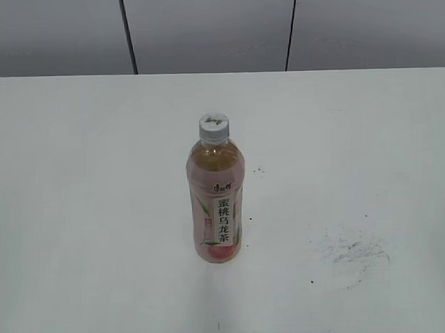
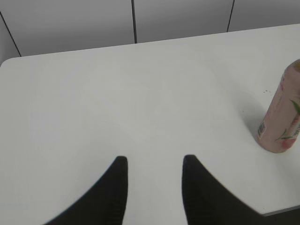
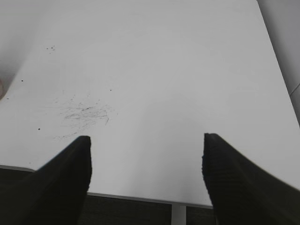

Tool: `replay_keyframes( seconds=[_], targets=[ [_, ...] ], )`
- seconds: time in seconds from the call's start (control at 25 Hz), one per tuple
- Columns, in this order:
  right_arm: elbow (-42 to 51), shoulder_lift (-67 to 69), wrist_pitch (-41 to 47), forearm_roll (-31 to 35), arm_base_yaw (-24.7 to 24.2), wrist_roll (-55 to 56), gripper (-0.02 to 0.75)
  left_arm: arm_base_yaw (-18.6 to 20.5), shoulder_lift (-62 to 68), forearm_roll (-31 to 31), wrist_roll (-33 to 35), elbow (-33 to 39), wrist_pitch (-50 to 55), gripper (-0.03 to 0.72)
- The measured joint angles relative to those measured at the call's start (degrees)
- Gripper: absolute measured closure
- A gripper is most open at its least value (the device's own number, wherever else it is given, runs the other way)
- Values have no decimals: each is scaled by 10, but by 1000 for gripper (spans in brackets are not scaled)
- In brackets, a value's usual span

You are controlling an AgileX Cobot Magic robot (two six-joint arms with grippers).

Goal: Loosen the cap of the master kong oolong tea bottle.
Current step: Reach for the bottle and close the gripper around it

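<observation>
The master kong oolong tea bottle point(image 1: 217, 203) stands upright near the middle of the white table point(image 1: 78, 215), pink-and-white label facing me. Its white-grey ribbed cap point(image 1: 214, 127) sits on the neck. The bottle's lower part also shows at the right edge of the left wrist view point(image 2: 282, 119); the cap is out of that view. My left gripper point(image 2: 154, 161) is open and empty, well to the left of the bottle. My right gripper point(image 3: 146, 143) is wide open and empty near the table's front edge. Neither gripper shows in the exterior view.
Dark scuff marks point(image 1: 353, 253) and small specks lie on the table to the right of the bottle; they also show in the right wrist view point(image 3: 84, 113). A grey panelled wall point(image 1: 210, 28) stands behind the table.
</observation>
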Motion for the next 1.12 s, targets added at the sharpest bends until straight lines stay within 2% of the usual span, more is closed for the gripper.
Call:
replay_keyframes(
  seconds=[1.12],
  targets=[
    [0,0,0,0,0,0,183,0,0,0,0,0,0,449]
  ],
)
